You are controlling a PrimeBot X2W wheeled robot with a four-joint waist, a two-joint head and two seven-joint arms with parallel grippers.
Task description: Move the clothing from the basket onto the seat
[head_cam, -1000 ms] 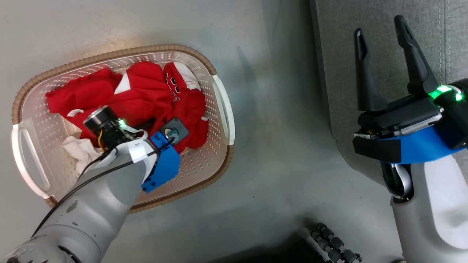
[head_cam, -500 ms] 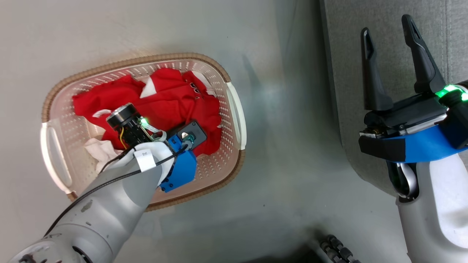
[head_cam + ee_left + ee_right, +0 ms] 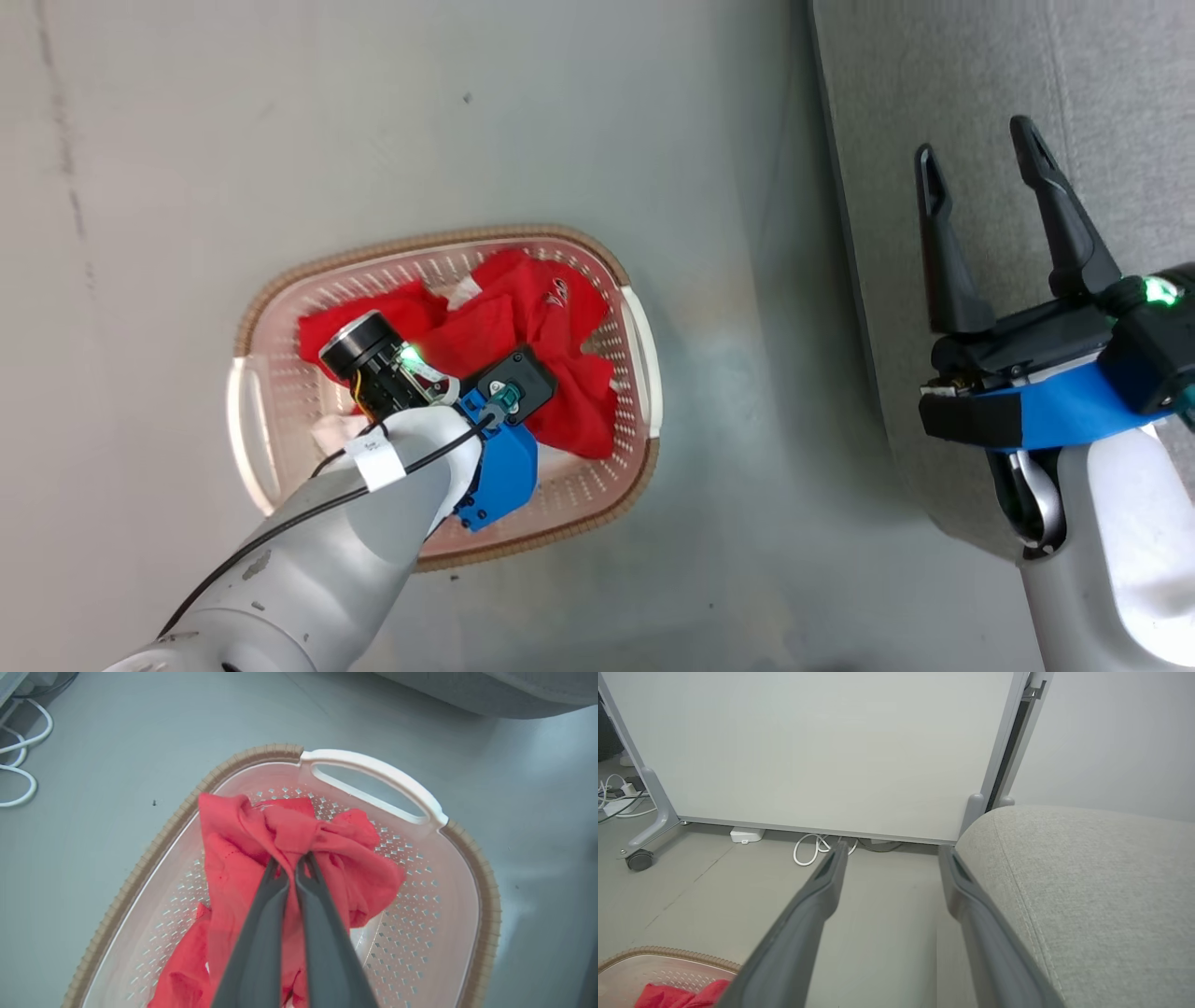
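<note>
The cream basket (image 3: 642,347) with a brown rim stands on the grey floor at the left. Red clothing (image 3: 551,322) lies bunched inside it, with a scrap of white fabric (image 3: 331,431) beside it. My left arm reaches down into the basket and its wrist hides the fingers in the head view. In the left wrist view my left gripper (image 3: 290,861) is shut on a pulled-up fold of the red clothing (image 3: 233,858), above the basket (image 3: 373,767). My right gripper (image 3: 976,163) stands open and empty over the edge of the grey seat (image 3: 1111,84).
The seat (image 3: 1087,882) fills the right side, with bare floor between it and the basket. Beyond the right gripper (image 3: 894,849) stands a pale panel (image 3: 808,751) on a wheeled foot (image 3: 639,860), with white cables (image 3: 810,851) on the floor under it. More cables (image 3: 18,765) lie far from the basket.
My left gripper has shut on the red clothing and drawn it up into a bunch. The head camera has moved, shifting the whole picture. The right gripper stays open.
</note>
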